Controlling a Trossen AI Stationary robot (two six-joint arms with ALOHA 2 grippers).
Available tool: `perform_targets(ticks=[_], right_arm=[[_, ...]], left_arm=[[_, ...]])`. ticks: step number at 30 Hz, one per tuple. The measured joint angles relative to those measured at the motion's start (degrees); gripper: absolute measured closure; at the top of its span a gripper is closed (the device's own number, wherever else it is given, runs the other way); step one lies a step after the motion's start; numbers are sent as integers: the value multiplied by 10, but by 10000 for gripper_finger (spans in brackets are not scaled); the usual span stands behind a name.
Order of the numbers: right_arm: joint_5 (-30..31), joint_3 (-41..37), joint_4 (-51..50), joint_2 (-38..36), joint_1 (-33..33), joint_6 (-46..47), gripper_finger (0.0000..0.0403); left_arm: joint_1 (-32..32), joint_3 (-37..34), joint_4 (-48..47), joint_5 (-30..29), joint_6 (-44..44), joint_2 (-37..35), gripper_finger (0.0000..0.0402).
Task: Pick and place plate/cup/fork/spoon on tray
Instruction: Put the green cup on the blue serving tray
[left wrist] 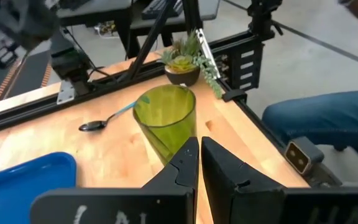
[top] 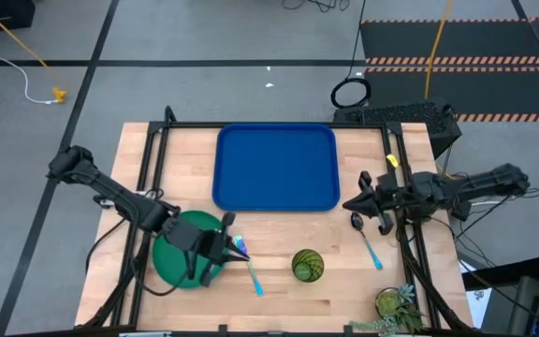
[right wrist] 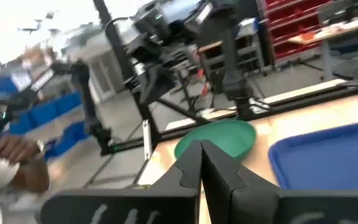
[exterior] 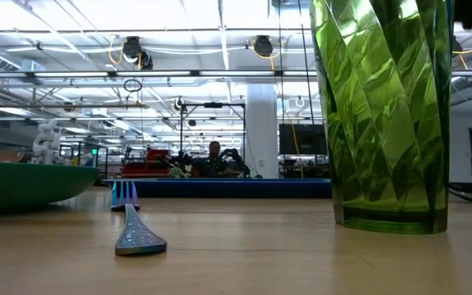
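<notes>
The green plate (top: 178, 251) lies on the table at the near left. The fork (top: 249, 267) lies just right of it, head toward the far edge; in the low view the fork (exterior: 133, 233) lies flat, with no gripper on it. The green cup (top: 308, 265) stands upright near the front middle. The spoon (top: 368, 239) lies at the right. The blue tray (top: 276, 168) lies at the far middle. My left gripper (left wrist: 199, 149) is shut and empty, above the plate's right rim and the fork's head (top: 232, 245). My right gripper (right wrist: 202, 152) is shut and empty, right of the tray, above the spoon's bowl (top: 358, 203).
A small potted plant (top: 396, 304) stands at the near right corner. Black frame rails run along the table's left and right sides. A person's hand (right wrist: 11, 168) shows beyond the table in the right wrist view. Bare wood lies between tray and cup.
</notes>
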Motion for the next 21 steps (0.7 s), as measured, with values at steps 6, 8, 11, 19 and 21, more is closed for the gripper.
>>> perform_targets(ticks=[6,8,11,19,21], right_arm=[[33,134,-74,161,75,-55,403],[53,183,-119,204,99,-70,403],[72,252,-180,259,131,-83,403],[88,365,-286,369,200,-56,398],[88,385,-311,398,213,-41,386]], left_arm=[[1,0,8,-21,0,0,378],[1,0,13,-21,1,0,378],[1,0,17,-21,2,0,378],[11,0,23,-20,4,0,378],[11,0,23,-15,4,0,378]])
